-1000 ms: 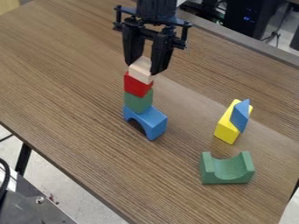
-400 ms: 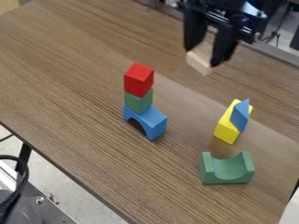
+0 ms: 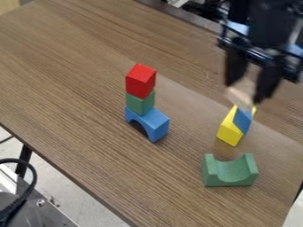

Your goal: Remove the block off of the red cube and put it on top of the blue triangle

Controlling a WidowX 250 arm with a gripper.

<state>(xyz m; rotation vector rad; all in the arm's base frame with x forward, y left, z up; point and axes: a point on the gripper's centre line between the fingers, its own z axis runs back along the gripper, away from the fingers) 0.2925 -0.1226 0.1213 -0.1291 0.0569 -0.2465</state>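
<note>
My gripper (image 3: 247, 91) hangs at the upper right, shut on the pale wooden block (image 3: 241, 96). The block is in front of or over the top of the blue triangle (image 3: 242, 120) and hides its tip; whether they touch I cannot tell. That triangle stands against the yellow block (image 3: 230, 132). Left of centre, the red cube (image 3: 140, 80) tops a stack, its upper face bare.
Under the red cube are a green block (image 3: 140, 103) and a blue arch (image 3: 151, 123). A green curved block (image 3: 230, 170) stands below the yellow block. The wooden table's (image 3: 77, 170) near edge runs diagonally at lower left.
The gripper has lifted the pale block off the red cube and carried it right, then down toward the blue triangle. The stack and the other blocks have kept their places.
</note>
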